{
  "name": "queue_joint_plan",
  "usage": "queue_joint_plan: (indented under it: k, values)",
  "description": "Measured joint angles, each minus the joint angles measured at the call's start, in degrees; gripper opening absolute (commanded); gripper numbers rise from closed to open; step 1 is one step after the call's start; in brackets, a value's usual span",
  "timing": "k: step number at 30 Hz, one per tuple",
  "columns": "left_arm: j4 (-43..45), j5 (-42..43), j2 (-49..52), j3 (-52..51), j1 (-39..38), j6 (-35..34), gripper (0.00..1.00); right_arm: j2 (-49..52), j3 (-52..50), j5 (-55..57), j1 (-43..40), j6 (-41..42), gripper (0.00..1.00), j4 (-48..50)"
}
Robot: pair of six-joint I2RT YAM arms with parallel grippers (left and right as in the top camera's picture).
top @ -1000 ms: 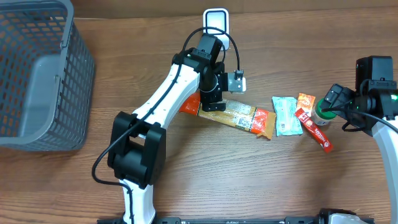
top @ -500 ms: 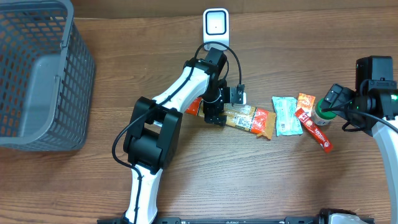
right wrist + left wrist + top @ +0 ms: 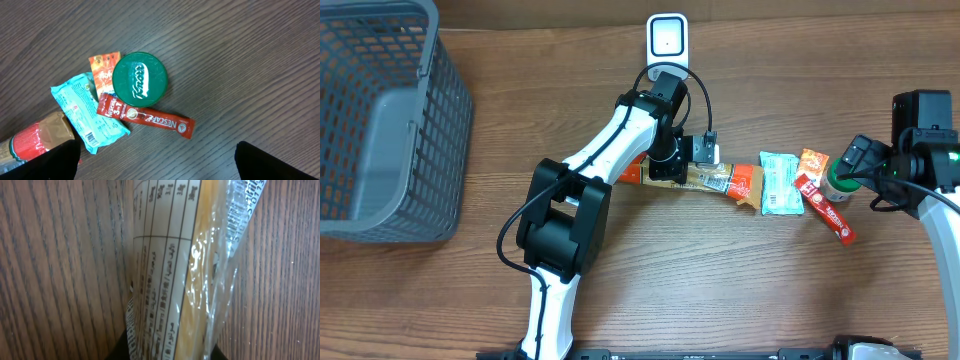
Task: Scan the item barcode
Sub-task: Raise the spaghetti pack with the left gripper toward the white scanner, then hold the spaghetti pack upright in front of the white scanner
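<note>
A long tan and orange snack packet (image 3: 718, 180) lies right of table centre, and my left gripper (image 3: 667, 170) is shut on its middle. In the left wrist view the packet (image 3: 175, 275) runs down the middle of the frame with printed text facing me, pinched between the dark fingertips (image 3: 116, 355) of my left gripper (image 3: 167, 356). The white barcode scanner (image 3: 667, 38) stands at the back edge, just behind this arm. My right gripper (image 3: 850, 160) hangs open at the right, over a green-lidded jar (image 3: 139, 80); in the right wrist view my right gripper (image 3: 157, 165) holds nothing.
A teal packet (image 3: 87, 112), an orange sachet (image 3: 102, 67) and a red Nescafe stick (image 3: 150, 117) lie around the jar. A grey wire basket (image 3: 380, 120) stands at the far left.
My left gripper came down on the snack packet's middle and shut on it. The packet has swung slightly and shifted right. The right arm has not moved.
</note>
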Motion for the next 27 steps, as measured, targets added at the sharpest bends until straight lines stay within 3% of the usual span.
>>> queue_joint_plan:
  k: [4,13,20,27]
  values:
    - [-0.39,-1.49,0.02,0.57,-0.39,-3.56,0.04,0.0,0.0,0.0,0.0,-0.02,1.0,0.02]
    - [-8.96,-12.41,1.77,10.19,-2.29,-18.93,0.04,0.0,0.0,0.02,0.0,-0.02,1.0,0.0]
    - [-11.8,-17.4,0.81,14.16,-2.25,-24.9,0.04,0.0,0.0,0.0,0.0,-0.04,1.0,0.04]
    - [-13.31,-24.92,-6.27,14.16,-5.81,-30.93,0.04,0.0,0.0,0.0,0.0,-0.02,1.0,0.02]
